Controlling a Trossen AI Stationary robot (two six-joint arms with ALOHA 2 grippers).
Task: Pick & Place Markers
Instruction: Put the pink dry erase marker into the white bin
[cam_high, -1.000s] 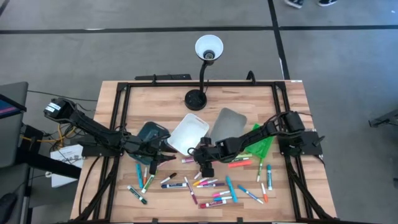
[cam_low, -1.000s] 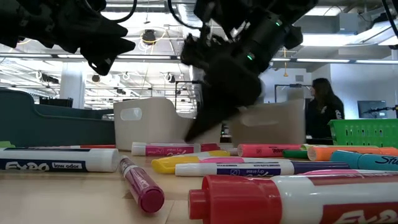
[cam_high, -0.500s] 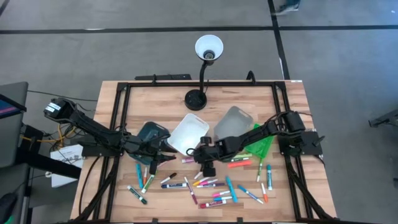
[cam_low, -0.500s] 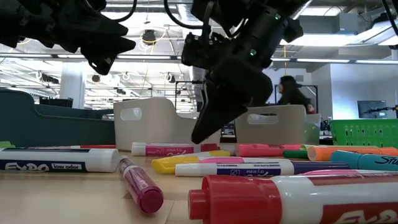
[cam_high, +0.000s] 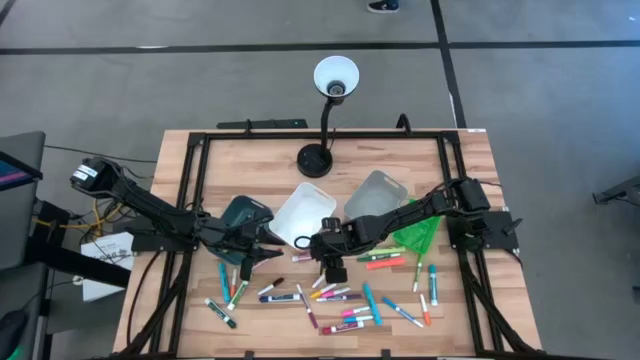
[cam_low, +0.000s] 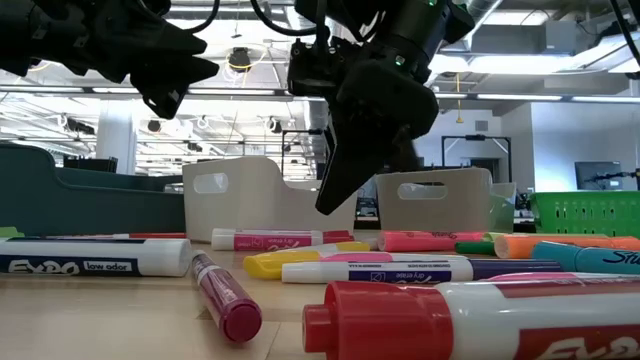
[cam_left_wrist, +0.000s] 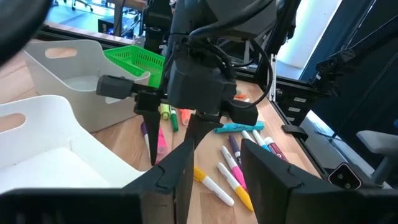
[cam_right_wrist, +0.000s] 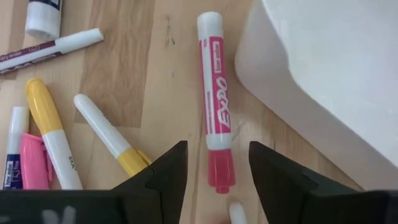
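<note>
Right gripper (cam_high: 322, 262) hangs over the middle of the table, its two fingers spread apart and pointing down at a pink Expo marker (cam_right_wrist: 216, 127) that lies flat on the wood. In the right wrist view that marker sits in the gap between the two dark fingertips, nothing pinched. The white bin (cam_high: 302, 214) is just beside the marker; its rounded wall leaves only a narrow strip of bare wood on that side. On the marker's other side lie a white-and-yellow marker (cam_right_wrist: 109, 135) and a yellow marker (cam_right_wrist: 51, 130), near but apart from it, so there is a little wood either way.

In the low view the right gripper's fingertips (cam_low: 335, 196) stop short of the tabletop, with air beneath them.

Left gripper (cam_high: 262, 252) waits by the teal bin (cam_high: 246, 212) on the left side, fingers parted with a clear gap and empty.

The rest of the markers (cam_high: 340, 296) scatter along the near half of the table (cam_high: 250, 160), a few close to the near edge. The grey bin (cam_high: 376, 192) and the green basket (cam_high: 422, 228) stand to the right of the white bin. The far half of the wood is open apart from the lamp base (cam_high: 314, 160), the bins and the basket.
</note>
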